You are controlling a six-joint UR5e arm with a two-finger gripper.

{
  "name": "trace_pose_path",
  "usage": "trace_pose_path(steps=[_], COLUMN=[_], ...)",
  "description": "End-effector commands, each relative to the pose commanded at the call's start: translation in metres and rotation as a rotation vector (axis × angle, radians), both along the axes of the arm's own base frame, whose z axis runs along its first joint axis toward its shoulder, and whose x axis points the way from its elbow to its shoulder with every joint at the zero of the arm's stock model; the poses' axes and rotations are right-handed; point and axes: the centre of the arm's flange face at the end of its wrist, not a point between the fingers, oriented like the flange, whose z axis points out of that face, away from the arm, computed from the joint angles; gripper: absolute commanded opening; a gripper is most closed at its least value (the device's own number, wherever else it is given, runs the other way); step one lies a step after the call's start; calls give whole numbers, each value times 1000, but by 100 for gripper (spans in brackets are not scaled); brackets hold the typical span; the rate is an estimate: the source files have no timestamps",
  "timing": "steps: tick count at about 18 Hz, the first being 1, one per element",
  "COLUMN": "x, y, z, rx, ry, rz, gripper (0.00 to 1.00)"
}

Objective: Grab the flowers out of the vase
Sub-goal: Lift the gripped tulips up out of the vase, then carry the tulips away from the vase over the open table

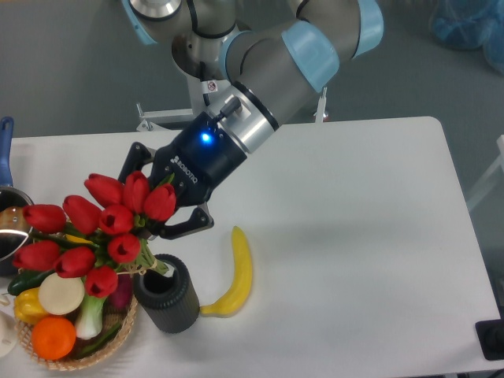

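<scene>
The flowers (94, 228), a bunch of red tulip buds on green stems, hang tilted to the left above the basket. My gripper (161, 206) is shut on the stems just behind the buds; its black fingers (189, 224) show on either side of the bunch. The stem ends (153, 264) sit right at the rim of the vase (167, 294), a short dark cylinder standing upright below and slightly right of the bunch. Whether the stem tips still touch the vase's rim I cannot tell.
A wicker basket (102, 354) with an orange, a yellow pepper, an onion and green vegetables sits at the lower left, against the vase. A banana (236, 272) lies right of the vase. A metal pot (9, 232) with a blue handle stands at the left edge.
</scene>
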Motion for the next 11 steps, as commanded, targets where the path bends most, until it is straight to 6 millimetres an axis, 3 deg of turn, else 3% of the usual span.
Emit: trace_pose_path(steps=[2,7,11], x=[0,-9,-51], y=[1,-4,-29], z=[14,17,6], rx=[5,7,-14], ry=[-8,-6,-22], rz=[9,26,108], gripper=[34,34,34])
